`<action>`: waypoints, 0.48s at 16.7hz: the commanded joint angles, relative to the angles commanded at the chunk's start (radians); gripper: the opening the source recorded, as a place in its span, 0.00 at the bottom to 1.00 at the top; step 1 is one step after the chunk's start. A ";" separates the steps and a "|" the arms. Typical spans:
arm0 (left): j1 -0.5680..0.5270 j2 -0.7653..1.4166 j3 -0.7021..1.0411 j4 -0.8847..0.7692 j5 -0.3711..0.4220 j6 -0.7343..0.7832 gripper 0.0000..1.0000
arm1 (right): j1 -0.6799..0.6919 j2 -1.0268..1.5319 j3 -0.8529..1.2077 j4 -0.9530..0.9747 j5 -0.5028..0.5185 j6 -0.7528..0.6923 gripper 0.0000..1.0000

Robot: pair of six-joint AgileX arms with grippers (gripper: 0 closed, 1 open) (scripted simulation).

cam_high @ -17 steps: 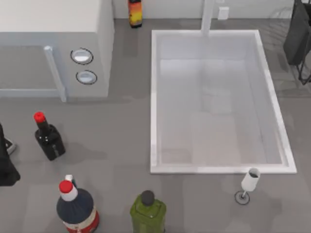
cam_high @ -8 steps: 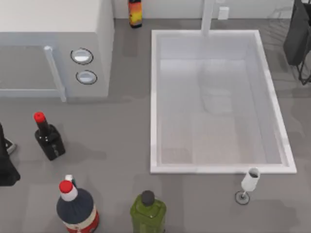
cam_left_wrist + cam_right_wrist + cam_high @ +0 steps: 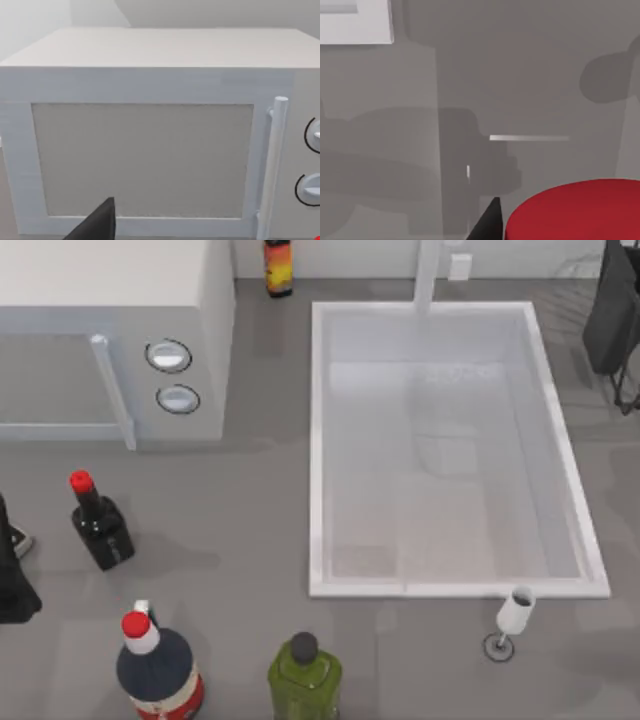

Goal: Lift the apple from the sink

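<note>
The apple (image 3: 575,212) is a bright red dome close under the right wrist camera, hanging well above the grey counter. One dark finger (image 3: 489,220) of my right gripper presses against its side, so the gripper is shut on it. My right arm (image 3: 612,310) is out of the top view, beyond the sink's front right corner. The sink (image 3: 318,440) is a white-rimmed basin with a pale grey floor, and a corner of its rim (image 3: 355,22) lies far below the apple. My left arm (image 3: 10,575) stays parked at the left edge, its finger (image 3: 100,222) facing the microwave.
A white microwave (image 3: 110,300) with two round knobs fills the back left. Two red-capped dark bottles (image 3: 100,525) (image 3: 155,670) and a green bottle (image 3: 303,675) stand at the front left. A wine glass (image 3: 512,618) stands before the sink, an orange bottle (image 3: 278,265) at the back.
A faint shadow on the sink floor has drifted toward the back. The bottles, the glass and my left arm hold their places in the top view.
</note>
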 joint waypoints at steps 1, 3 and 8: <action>0.000 0.000 0.000 0.000 0.000 0.000 1.00 | 0.000 0.007 -0.031 0.033 0.000 0.000 0.00; 0.000 0.000 0.000 0.000 0.000 0.000 1.00 | 0.000 0.017 -0.064 0.068 0.000 0.001 0.00; 0.000 0.000 0.000 0.000 0.000 0.000 1.00 | 0.000 0.018 -0.066 0.070 0.000 0.001 0.08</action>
